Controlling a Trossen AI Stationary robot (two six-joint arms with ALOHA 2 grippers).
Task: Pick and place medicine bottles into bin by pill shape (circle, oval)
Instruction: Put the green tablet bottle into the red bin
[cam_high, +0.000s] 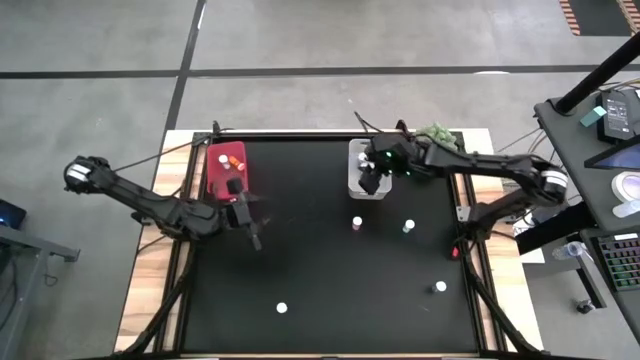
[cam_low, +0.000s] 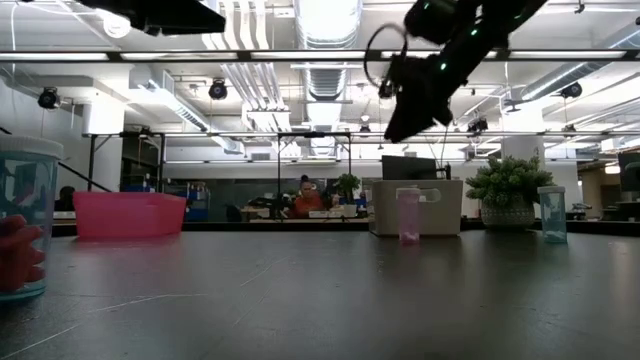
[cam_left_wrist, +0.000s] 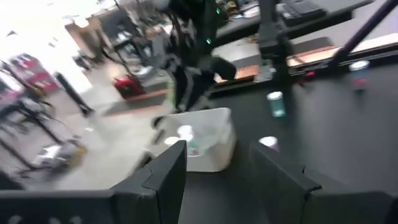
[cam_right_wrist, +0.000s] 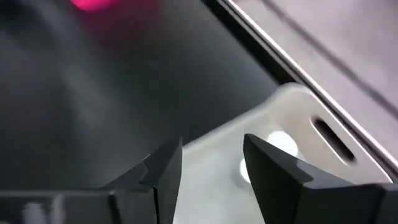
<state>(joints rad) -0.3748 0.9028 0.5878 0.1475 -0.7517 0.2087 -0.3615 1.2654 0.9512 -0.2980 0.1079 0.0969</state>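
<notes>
My right gripper (cam_high: 371, 181) (cam_right_wrist: 211, 165) hangs open over the white bin (cam_high: 366, 170) (cam_right_wrist: 292, 124) at the table's far side, with nothing between its fingers. In the low view it (cam_low: 412, 112) is well above the bin (cam_low: 416, 207). A white-capped bottle (cam_right_wrist: 278, 144) lies inside that bin. My left gripper (cam_high: 255, 213) (cam_left_wrist: 216, 171) is open and empty, raised just off the near right corner of the red bin (cam_high: 226, 170), which holds an orange bottle (cam_high: 237, 157). Loose bottles stand upright on the black table: a pink one (cam_high: 357, 222) (cam_low: 409, 215), a green one (cam_high: 408, 227) (cam_low: 551, 213), and white-capped ones (cam_high: 441, 287) (cam_high: 282, 308).
A green plant ball (cam_high: 437, 133) (cam_low: 508, 190) sits at the far right corner to the right of the white bin. A small red object (cam_high: 455, 252) lies near the table's right edge. One bottle (cam_low: 20, 220) stands right in front of the low camera. Open black table lies between the bins.
</notes>
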